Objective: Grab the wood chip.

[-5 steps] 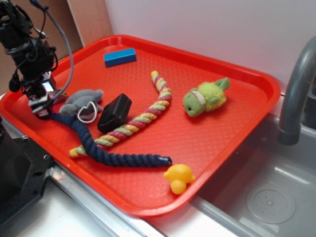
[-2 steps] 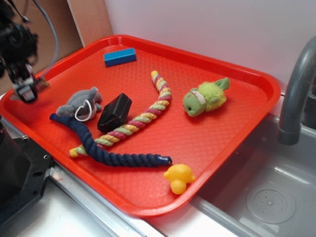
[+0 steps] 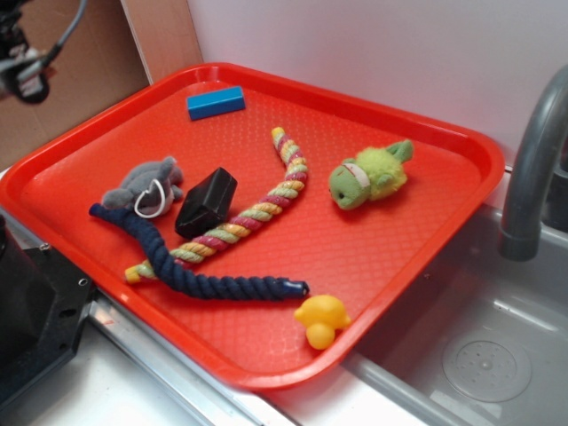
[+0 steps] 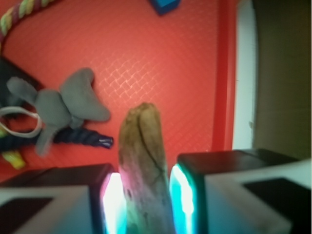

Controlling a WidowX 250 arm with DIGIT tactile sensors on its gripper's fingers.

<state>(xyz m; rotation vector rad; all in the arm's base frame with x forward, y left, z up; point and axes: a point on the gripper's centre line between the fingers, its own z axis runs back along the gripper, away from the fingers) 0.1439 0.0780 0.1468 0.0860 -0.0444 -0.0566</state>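
The wood chip, a rough brown-grey elongated piece, sticks out between my two glowing pads in the wrist view. My gripper is shut on it and holds it well above the red tray. In the exterior view my gripper hangs at the top left corner, high over the tray's left edge, and the chip cannot be made out there.
On the red tray lie a grey plush toy with a white ring, a black block, a navy rope, a striped rope, a blue block, a green plush and a yellow duck. A sink and faucet stand right.
My gripper has risen from the tray's left side, beside the grey plush, up and to the left, carrying the wood chip. The plush shifted slightly.
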